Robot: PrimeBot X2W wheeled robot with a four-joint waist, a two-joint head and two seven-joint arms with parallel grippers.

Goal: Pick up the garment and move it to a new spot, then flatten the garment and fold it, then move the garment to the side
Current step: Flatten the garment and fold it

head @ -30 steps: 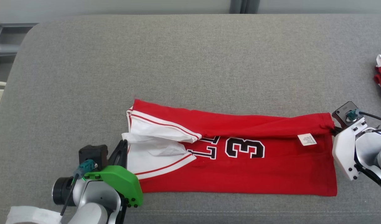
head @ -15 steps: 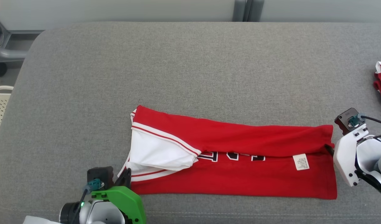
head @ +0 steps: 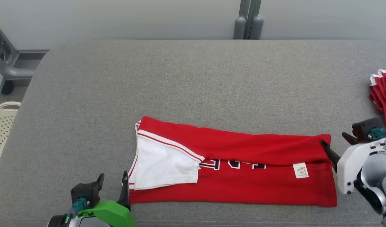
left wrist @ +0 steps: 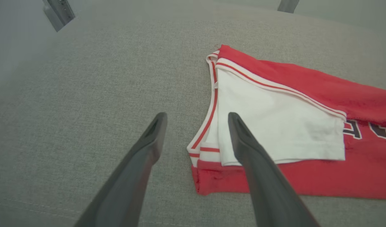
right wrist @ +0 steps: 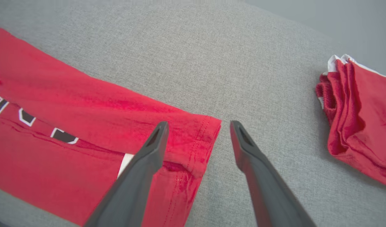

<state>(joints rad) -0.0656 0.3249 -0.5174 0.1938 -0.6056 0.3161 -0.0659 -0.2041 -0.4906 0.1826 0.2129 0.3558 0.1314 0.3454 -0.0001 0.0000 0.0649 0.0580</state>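
The garment is a red jersey with a white sleeve and black numbers. It lies folded lengthwise into a long strip on the grey padded surface. My left gripper stands open just off the strip's left end, and its right finger hangs over the white sleeve. My right gripper is open at the strip's far right corner. Its left finger is over the red hem, and the other is over bare grey cloth. Neither gripper holds anything.
A second folded red garment lies at the right edge of the surface. A pale perforated basket stands off the left edge, and a grey metal frame stands behind it. The surface behind the strip is bare grey cloth.
Both grippers went from shut on the garment's ends to open and let go. The upper fold now lies down over the numbers. The camera view has shifted upward.
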